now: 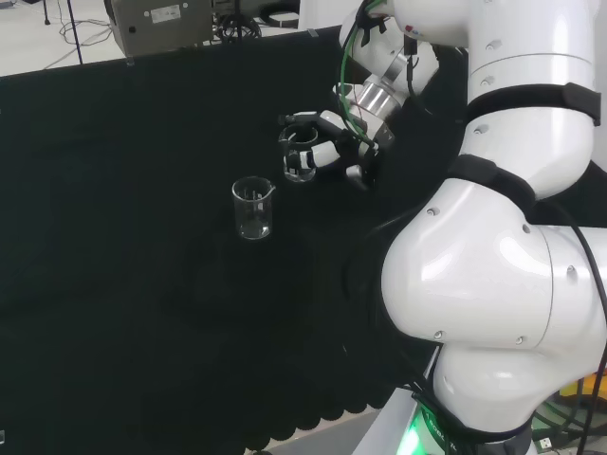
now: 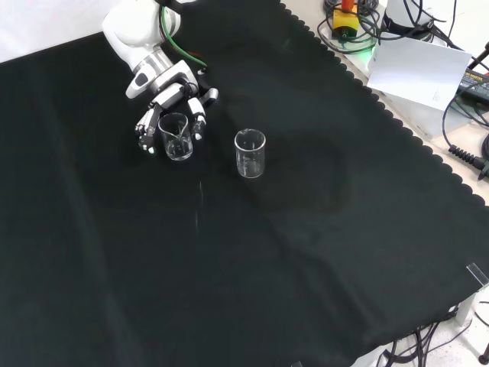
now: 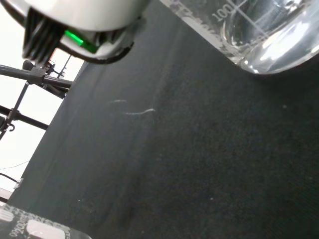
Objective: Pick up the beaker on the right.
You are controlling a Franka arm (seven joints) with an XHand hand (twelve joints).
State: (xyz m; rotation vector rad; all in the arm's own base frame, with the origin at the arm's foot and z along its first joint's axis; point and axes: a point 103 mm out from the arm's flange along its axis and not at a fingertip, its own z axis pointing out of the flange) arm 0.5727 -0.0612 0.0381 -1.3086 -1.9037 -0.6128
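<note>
While the black cloth (image 2: 321,252) lies flat and matte across the bench, its scalloped edge running along the front view's right side, most of the near cloth is bare. Farther in, at about twelve o'clock from the middle of the front view, stands a free beaker (image 2: 250,153): a small clear glass cylinder, upright, with a round rim and a thick base. In the head view this same glass (image 1: 253,209) stands nearer the camera, with a small pouring lip at its rim.

Just beyond it, at about ten o'clock in the front view, the second beaker (image 2: 176,136) sits inside the hand (image 2: 170,103). It is the same clear, straight-walled shape, upright, and stands apart from the free one. The hand's black and white fingers (image 2: 199,122) are curled down around both sides of the glass, open round it. In the head view the second beaker (image 1: 297,161) lies at about one o'clock from the free one, the fingers open on either side of it.

From the wrist, the second beaker's thick rounded glass base (image 3: 269,45) shows with white printed marks on its wall. I cannot tell whether it touches the cloth.
</note>
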